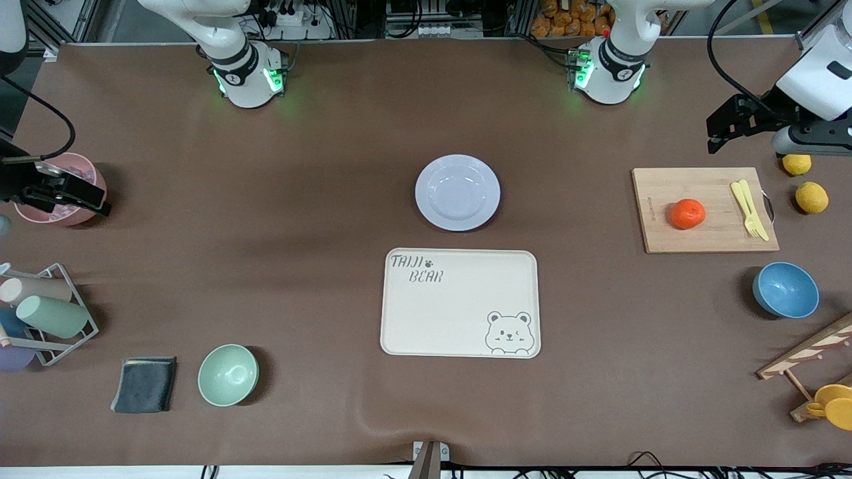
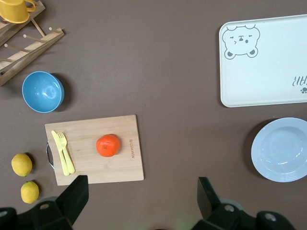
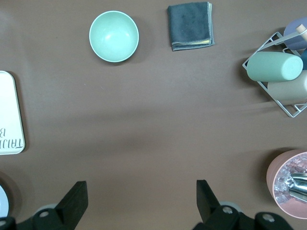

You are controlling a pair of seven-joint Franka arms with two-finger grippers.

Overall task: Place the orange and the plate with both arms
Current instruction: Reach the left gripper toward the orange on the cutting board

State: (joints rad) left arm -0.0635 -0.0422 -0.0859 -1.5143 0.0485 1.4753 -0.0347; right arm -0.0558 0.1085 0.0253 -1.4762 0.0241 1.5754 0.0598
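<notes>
The orange point(image 1: 687, 213) lies on a wooden cutting board point(image 1: 712, 233) toward the left arm's end of the table; it also shows in the left wrist view point(image 2: 108, 145). The pale lavender plate point(image 1: 457, 192) sits mid-table, just farther from the front camera than the cream bear tray point(image 1: 460, 303), and also shows in the left wrist view point(image 2: 280, 149). My left gripper point(image 1: 715, 136) hangs open and empty over the table beside the board point(image 2: 142, 191). My right gripper point(image 1: 100, 199) hangs open and empty over the table beside a pink bowl at the right arm's end point(image 3: 141, 191).
A yellow fork and knife point(image 1: 749, 209) lie on the board, with two lemons point(image 1: 811, 197) beside it. A blue bowl point(image 1: 785, 290) and a wooden mug rack point(image 1: 819, 372) are nearer the camera. A mint bowl point(image 1: 228, 374), grey cloth point(image 1: 144, 384), cup rack point(image 1: 46, 313) and pink bowl point(image 1: 73, 163) stand toward the right arm's end.
</notes>
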